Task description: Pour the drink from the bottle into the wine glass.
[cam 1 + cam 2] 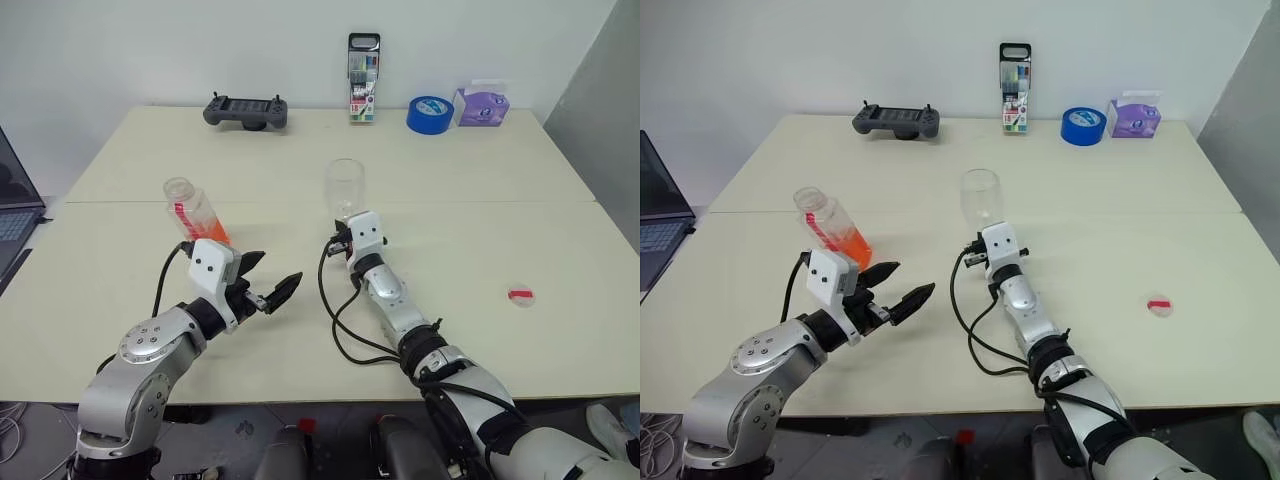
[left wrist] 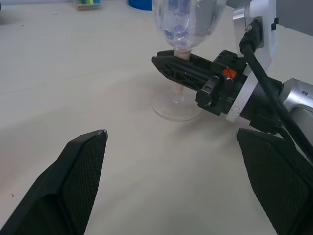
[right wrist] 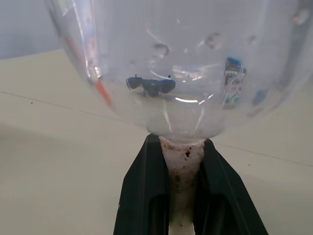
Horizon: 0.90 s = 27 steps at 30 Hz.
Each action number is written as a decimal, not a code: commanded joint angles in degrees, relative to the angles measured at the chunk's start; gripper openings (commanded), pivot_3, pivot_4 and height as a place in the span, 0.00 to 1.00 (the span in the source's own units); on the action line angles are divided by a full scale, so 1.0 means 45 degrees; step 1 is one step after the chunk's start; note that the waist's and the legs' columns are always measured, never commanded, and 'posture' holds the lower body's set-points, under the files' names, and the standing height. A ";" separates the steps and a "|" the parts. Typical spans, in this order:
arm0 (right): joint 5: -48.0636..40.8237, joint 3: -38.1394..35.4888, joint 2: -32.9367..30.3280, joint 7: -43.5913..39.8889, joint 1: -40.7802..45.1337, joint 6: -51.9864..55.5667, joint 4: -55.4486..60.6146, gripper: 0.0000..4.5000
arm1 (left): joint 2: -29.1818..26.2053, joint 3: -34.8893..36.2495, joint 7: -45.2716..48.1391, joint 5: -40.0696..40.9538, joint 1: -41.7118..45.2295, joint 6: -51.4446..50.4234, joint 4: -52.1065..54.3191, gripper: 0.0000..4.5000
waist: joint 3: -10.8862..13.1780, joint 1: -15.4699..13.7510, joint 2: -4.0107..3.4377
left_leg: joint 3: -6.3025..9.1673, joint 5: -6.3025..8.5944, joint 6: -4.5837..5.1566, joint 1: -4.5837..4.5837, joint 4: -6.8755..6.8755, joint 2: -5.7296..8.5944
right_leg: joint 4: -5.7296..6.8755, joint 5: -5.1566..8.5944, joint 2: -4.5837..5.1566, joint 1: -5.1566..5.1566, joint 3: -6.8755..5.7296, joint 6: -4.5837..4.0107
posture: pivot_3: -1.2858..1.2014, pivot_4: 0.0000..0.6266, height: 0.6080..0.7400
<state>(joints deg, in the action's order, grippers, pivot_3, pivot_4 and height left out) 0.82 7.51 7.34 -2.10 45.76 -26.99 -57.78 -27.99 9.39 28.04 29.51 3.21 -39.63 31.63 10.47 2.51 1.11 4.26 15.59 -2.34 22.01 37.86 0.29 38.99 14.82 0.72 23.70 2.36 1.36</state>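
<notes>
Table (image 1: 560, 250): bottle (image 1: 195, 212), wine glass (image 1: 345, 187), tape roll (image 1: 430, 114), cap (image 1: 520, 296).

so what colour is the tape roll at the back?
Blue tape roll, clearest in the left eye view.

Wine glass (image 1: 345, 186): stem and foot hidden behind the right pincer (image 1: 343, 243) in the head views; rim cut off in both wrist views. Bottle (image 1: 832, 233): base hidden behind the left wrist housing. Laptop (image 1: 662, 225) cut by the frame edge. Small red-and-white disc (image 1: 520, 296) on the table (image 1: 500, 200): too small to identify.
</notes>
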 commanded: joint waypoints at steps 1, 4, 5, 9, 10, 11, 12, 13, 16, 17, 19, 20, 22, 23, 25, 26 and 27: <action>-0.0076 -0.0297 0.0427 -0.0167 0.0195 0.0176 -0.0288 0.05 | -0.0163 0.0255 -0.0018 0.0269 0.0132 0.0054 0.0477 1.00 | 0.0000 0.0000 0.0000 | 0.0002 0.0002 0.0001 -0.0030 -0.0007 0.0000 | -0.0007 0.0002 0.0000 -0.0030 0.0001 -0.0001 | 0.52 0.24 1.00; 0.0502 -0.0014 0.0184 -0.0100 0.0258 0.0531 -0.0436 0.05 | -0.0195 0.0223 0.0031 0.0236 0.0206 0.0113 0.0334 1.00 | 0.0000 0.0004 0.0000 | 0.0008 0.0002 0.0001 -0.0041 -0.0005 0.0002 | -0.0008 0.0004 -0.0006 -0.0045 0.0000 -0.0003 | 0.52 0.24 1.00; 0.0436 -0.0042 0.0182 -0.0303 0.0216 0.0576 -0.0431 0.05 | -0.0204 0.0208 0.0043 0.0226 0.0227 0.0131 0.0296 1.00 | 0.0000 0.0005 0.0000 | 0.0005 0.0002 0.0001 -0.0045 -0.0005 0.0003 | -0.0007 0.0004 -0.0022 -0.0046 0.0000 -0.0003 | 0.52 0.24 1.00; 0.0659 -0.0018 -0.0001 -0.0479 -0.0055 0.0422 -0.0138 0.34 | -0.0228 0.0147 0.0100 0.0187 0.0311 0.0199 0.0128 1.00 | 0.0000 0.0005 0.0000 | 0.0012 0.0002 0.0001 -0.0048 -0.0004 0.0001 | -0.0007 0.0004 -0.0045 -0.0054 0.0004 -0.0003 | 0.52 0.24 1.00; 0.0722 -0.0015 -0.0032 -0.0539 -0.0133 0.0355 -0.0041 0.42 | -0.0228 0.0136 0.0120 0.0166 0.0320 0.0228 0.0070 1.00 | 0.0001 0.0009 0.0000 | 0.0011 0.0002 0.0001 -0.0045 -0.0004 0.0001 | -0.0008 0.0004 -0.0046 -0.0053 0.0006 -0.0003 | 0.52 0.24 1.00; 0.0777 -0.0005 -0.0082 -0.0599 -0.0238 0.0277 0.0096 0.49 | -0.0214 0.0126 0.0126 0.0083 0.0320 0.0340 -0.0033 1.00 | 0.0001 0.0015 0.0000 | 0.0008 0.0002 0.0001 -0.0045 -0.0005 0.0001 | -0.0009 0.0004 -0.0045 -0.0050 0.0008 -0.0003 | 0.52 0.24 1.00; 0.0802 0.0009 -0.0121 -0.0681 -0.0335 0.0224 0.0243 0.57 | -0.0143 0.0188 0.0081 -0.0011 0.0321 0.0540 -0.0169 1.00 | 0.0001 0.0016 0.0000 | 0.0008 0.0002 0.0001 -0.0045 -0.0005 0.0001 | -0.0009 0.0004 -0.0045 -0.0050 0.0008 -0.0003 | 0.52 0.24 1.00; 0.0811 0.0016 -0.0138 -0.0740 -0.0394 0.0208 0.0338 0.66 | -0.0096 0.0239 0.0048 -0.0071 0.0316 0.0690 -0.0264 1.00 | 0.0001 0.0016 0.0000 | 0.0010 0.0002 0.0001 -0.0044 -0.0005 0.0001 | -0.0009 0.0004 -0.0045 -0.0050 0.0008 -0.0003 | 0.52 0.24 1.00; 0.0876 0.0166 -0.0243 -0.1212 -0.0586 0.0313 0.1063 0.90 | 0.0183 0.0716 -0.0328 -0.0269 0.0349 0.1282 -0.0966 1.00 | 0.0001 0.0017 0.0000 | 0.0011 0.0002 0.0001 -0.0046 -0.0005 0.0000 | -0.0007 0.0004 -0.0045 -0.0050 0.0006 -0.0003 | 0.52 0.24 1.00; 0.0889 0.0213 -0.0301 -0.1355 -0.0718 0.0411 0.1450 0.98 | 0.0283 0.0858 -0.0435 -0.0361 0.0284 0.1517 -0.1244 1.00 | 0.0001 0.0018 0.0000 | 0.0013 0.0002 0.0001 -0.0043 -0.0004 -0.0001 | -0.0008 0.0004 -0.0045 -0.0050 0.0006 -0.0003 | 0.52 0.24 1.00; 0.0990 0.0424 -0.0575 -0.1822 -0.1199 0.0729 0.2582 0.99 | 0.0540 0.1031 -0.0621 -0.0631 0.0031 0.2131 -0.1911 1.00 | 0.0001 0.0017 0.0000 | 0.0013 0.0002 0.0000 -0.0043 -0.0006 -0.0004 | -0.0009 0.0004 -0.0044 -0.0048 0.0006 -0.0003 | 0.52 0.24 1.00; 0.0999 0.0517 -0.0704 -0.2092 -0.1444 0.0935 0.3142 0.99 | 0.0659 0.1073 -0.0675 -0.0711 -0.0061 0.2336 -0.2179 1.00 | 0.0001 0.0015 0.0000 | 0.0016 0.0003 -0.0001 -0.0044 -0.0006 -0.0005 | -0.0012 0.0004 -0.0043 -0.0048 0.0004 -0.0002 | 0.52 0.24 1.00; 0.0937 0.0614 -0.0892 -0.2486 -0.1891 0.1473 0.4190 0.99 | 0.0776 0.1048 -0.0650 -0.0887 -0.0190 0.2713 -0.2563 1.00 | 0.0001 0.0004 0.0000 | 0.0014 0.0004 -0.0002 -0.0043 -0.0004 -0.0004 | -0.0014 0.0005 -0.0038 -0.0049 0.0006 -0.0001 | 0.52 0.24 1.00; 0.0852 0.0642 -0.1006 -0.2694 -0.2169 0.1837 0.4845 0.99 | 0.0847 0.1036 -0.0645 -0.0976 -0.0267 0.2905 -0.2753 1.00 | 0.0001 -0.0018 0.0000 | 0.0016 0.0004 -0.0002 -0.0039 -0.0004 -0.0002 | -0.0016 0.0005 -0.0031 -0.0049 0.0005 -0.0001 | 0.52 0.24 1.00; 0.0699 0.0721 -0.1367 -0.3191 -0.2890 0.2732 0.6500 0.99 | 0.1055 0.1151 -0.0783 -0.1196 -0.0390 0.3408 -0.3269 1.00 | 0.0001 -0.0067 0.0000 | 0.0019 0.0004 -0.0002 -0.0036 -0.0003 -0.0001 | -0.0016 0.0005 -0.0017 -0.0049 0.0004 -0.0001 | 0.52 0.24 1.00; 0.0679 0.0743 -0.1466 -0.3329 -0.3125 0.3082 0.7057 0.99 | 0.1116 0.1201 -0.0817 -0.1259 -0.0410 0.3576 -0.3429 1.00 | 0.0001 -0.0077 0.0001 | 0.0019 0.0004 -0.0002 -0.0036 -0.0003 0.0001 | -0.0015 0.0005 0.0006 -0.0049 0.0002 -0.0001 | 0.52 0.24 1.00; 0.0646 0.0752 -0.1604 -0.3473 -0.3412 0.3488 0.7710 0.99 | 0.1160 0.1257 -0.0871 -0.1373 -0.0439 0.3795 -0.3624 1.00 | 0.0001 -0.0093 0.0001 | 0.0021 0.0004 -0.0002 -0.0035 -0.0001 -0.0001 | -0.0015 0.0005 0.0009 -0.0049 0.0001 -0.0001 | 0.52 0.24 1.00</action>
<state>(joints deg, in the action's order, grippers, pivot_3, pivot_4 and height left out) 4.77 10.73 0.52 -16.40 30.81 -13.41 -29.13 -22.80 13.76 24.47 24.25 1.36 -25.17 15.10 10.48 2.10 1.11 4.35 15.60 -2.35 21.85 37.86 0.30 38.92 14.85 0.77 23.48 2.37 1.35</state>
